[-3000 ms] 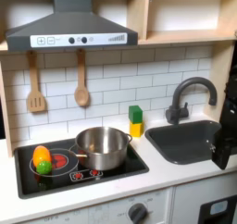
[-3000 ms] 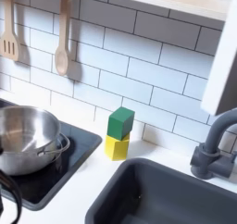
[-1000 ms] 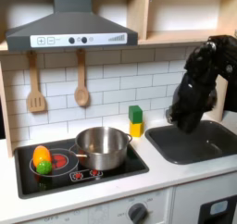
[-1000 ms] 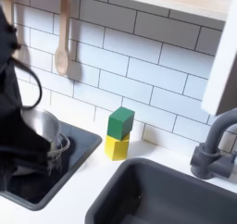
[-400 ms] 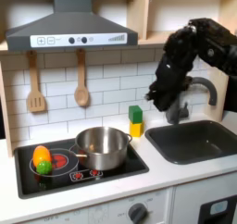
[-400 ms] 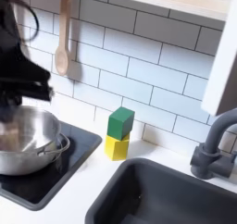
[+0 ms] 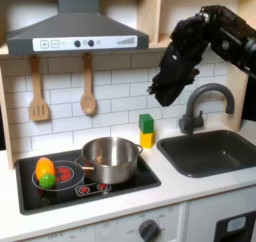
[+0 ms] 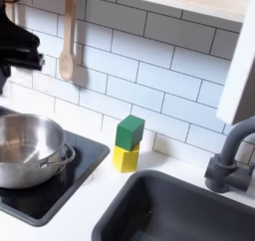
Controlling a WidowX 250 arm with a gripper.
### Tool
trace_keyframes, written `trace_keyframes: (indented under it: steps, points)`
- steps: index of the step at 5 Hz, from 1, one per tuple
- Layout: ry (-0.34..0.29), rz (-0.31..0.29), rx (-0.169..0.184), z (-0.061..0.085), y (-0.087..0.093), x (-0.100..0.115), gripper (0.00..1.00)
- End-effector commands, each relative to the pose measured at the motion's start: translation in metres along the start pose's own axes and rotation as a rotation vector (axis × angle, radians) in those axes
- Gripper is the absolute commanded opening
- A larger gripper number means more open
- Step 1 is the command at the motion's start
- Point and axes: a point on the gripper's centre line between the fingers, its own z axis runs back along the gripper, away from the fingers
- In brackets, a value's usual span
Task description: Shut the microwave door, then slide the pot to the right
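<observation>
Gripper [image 7: 163, 89] up in the air in the first exterior view — jaws too dark and blurred to tell whether wide or narrow. Pot [image 7: 110, 158] well below the jaws and toward the first exterior view's left, sitting on the black hob [image 7: 140, 176] — apart from them.

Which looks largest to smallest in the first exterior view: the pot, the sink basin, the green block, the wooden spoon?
1. sink basin
2. pot, though it looks close to the basin
3. wooden spoon
4. green block
</observation>
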Motion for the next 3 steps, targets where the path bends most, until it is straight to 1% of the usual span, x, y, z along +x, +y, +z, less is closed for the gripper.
trace_keyframes:
  steps: [1, 2, 3]
  points:
    - [-0.039, 0.031, 0.034, 0.0, 0.01, 0.014, 0.0]
    - [-0.051, 0.074, 0.049, -0.006, 0.018, 0.023, 0.0]
    - [-0.07, 0.082, 0.052, -0.012, 0.02, 0.033, 0.0]
